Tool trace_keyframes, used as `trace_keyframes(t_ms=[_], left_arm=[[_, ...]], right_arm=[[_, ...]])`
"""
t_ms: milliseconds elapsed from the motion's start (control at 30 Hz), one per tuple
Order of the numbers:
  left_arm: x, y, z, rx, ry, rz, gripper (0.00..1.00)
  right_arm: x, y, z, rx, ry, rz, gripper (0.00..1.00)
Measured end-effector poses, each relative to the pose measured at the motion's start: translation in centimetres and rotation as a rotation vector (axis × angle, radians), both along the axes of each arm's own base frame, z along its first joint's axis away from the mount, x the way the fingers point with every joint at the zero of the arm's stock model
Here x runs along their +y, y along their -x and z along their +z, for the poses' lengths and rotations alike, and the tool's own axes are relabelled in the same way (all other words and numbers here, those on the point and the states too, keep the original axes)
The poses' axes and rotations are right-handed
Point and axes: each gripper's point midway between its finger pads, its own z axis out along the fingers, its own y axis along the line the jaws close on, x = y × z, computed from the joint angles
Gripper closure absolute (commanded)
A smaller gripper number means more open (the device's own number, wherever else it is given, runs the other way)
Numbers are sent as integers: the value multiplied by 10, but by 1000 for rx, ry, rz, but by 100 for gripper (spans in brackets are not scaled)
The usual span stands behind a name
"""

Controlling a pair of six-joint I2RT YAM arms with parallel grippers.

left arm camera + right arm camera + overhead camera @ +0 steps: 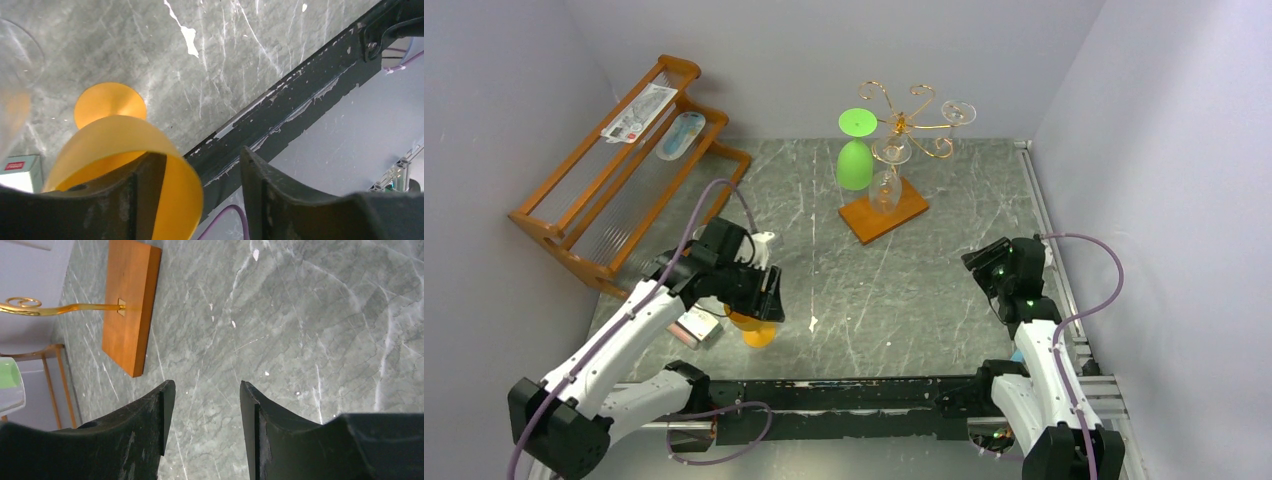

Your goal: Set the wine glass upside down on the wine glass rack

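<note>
firstly, left gripper [200,155]: jaws apart, astride the rim of the orange wine glass [120,135].
glass stood near-left on table [944,300]; right gripper [206,386] wide, holding nothing; wine glass rack [902,125] at back, well apart, green glass [854,165] hung inverted.

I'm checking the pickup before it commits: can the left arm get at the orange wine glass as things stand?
Probably yes. The left gripper is open right at the orange wine glass, the bowl's wall sitting between its fingers, and nothing else stands between them.
</note>
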Motion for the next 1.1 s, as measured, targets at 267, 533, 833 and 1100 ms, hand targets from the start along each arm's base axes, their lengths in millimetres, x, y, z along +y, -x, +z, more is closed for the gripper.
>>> trace_keyframes(t_ms=[267,533,833,1100], left_arm=[[-15,0,-10,-14,-116,-38,94],[-37,-5,27,-102,-9,-73,95],[-80,-8,103,-268,321,-153,95],[-94,-13,200,-604,597,-206,95]], right_arm=[[0,0,0,-1,2,-2,47],[3,0,1,-2,-9,14,44],[22,-7,18,-45,-59,121,39],[92,0,109,-433,-83,488,35]])
